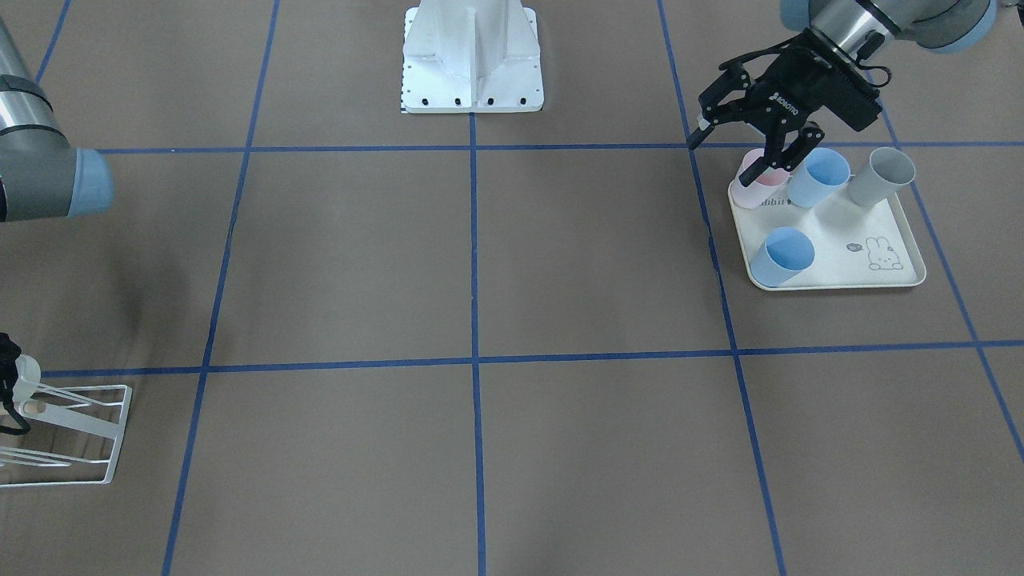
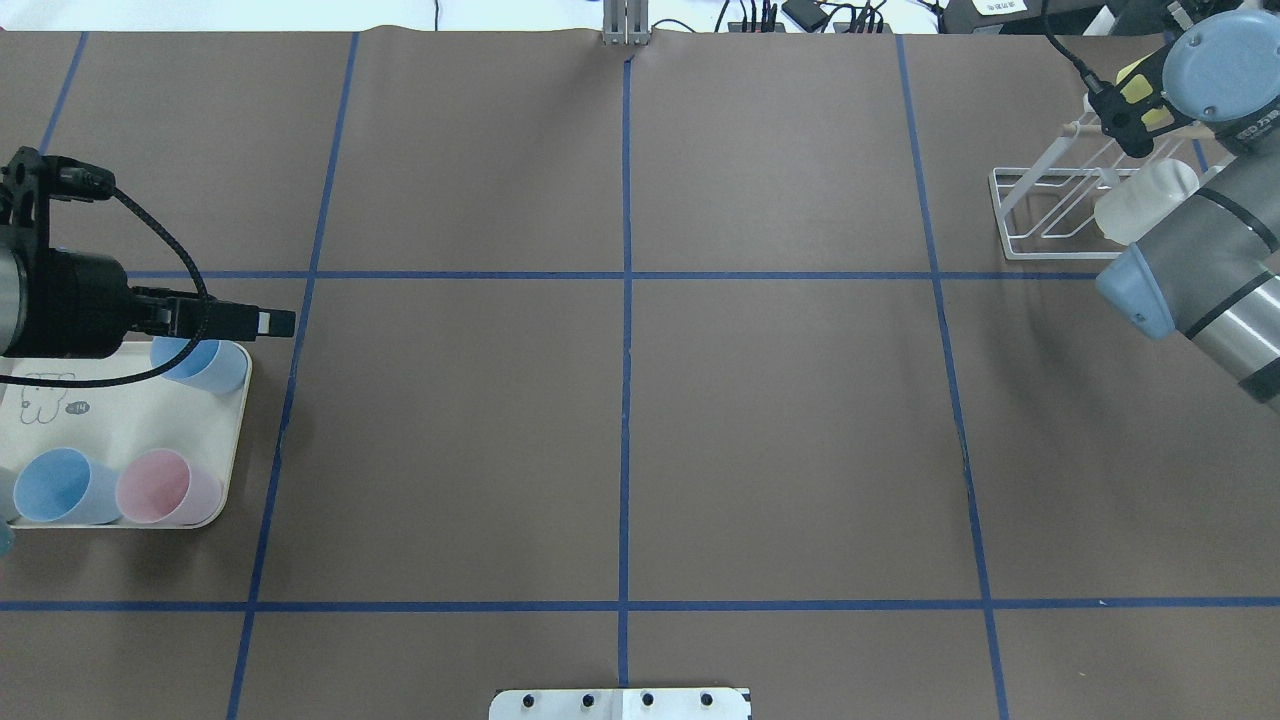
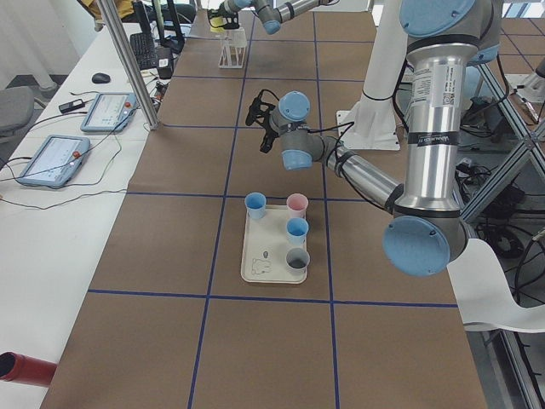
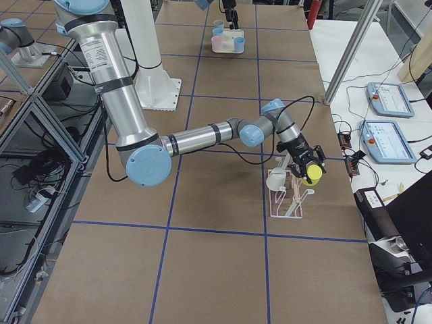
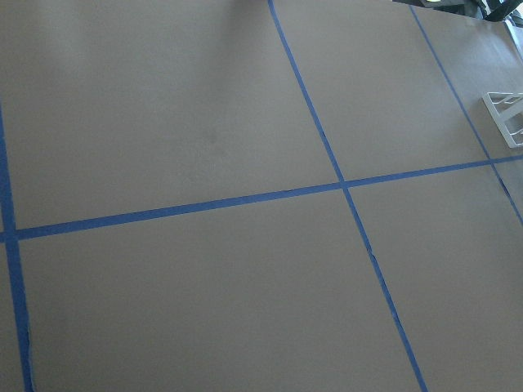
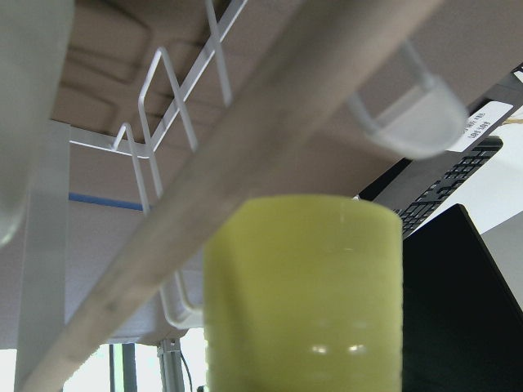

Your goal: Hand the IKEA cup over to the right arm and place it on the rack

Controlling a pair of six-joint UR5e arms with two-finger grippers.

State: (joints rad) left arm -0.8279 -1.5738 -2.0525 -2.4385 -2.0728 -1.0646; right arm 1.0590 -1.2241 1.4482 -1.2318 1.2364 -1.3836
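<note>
My right gripper (image 4: 305,167) is shut on a yellow IKEA cup (image 6: 302,294) and holds it at the far end of the white wire rack (image 4: 290,199), close against the wooden dowel peg (image 6: 245,155). The overhead view shows that cup (image 2: 1140,92) just past the rack (image 2: 1040,215). A whitish cup (image 2: 1145,200) hangs on the rack. My left gripper (image 1: 730,156) stands open and empty above the table beside the cream tray with the pink cup (image 1: 756,188).
The tray also holds two blue cups (image 1: 818,178) (image 1: 782,256) and a grey cup (image 1: 880,176). The robot's white base (image 1: 472,56) sits mid-table. The right arm's elbow (image 2: 1190,280) hangs over the table beside the rack. Tablets (image 4: 388,101) lie on a side bench.
</note>
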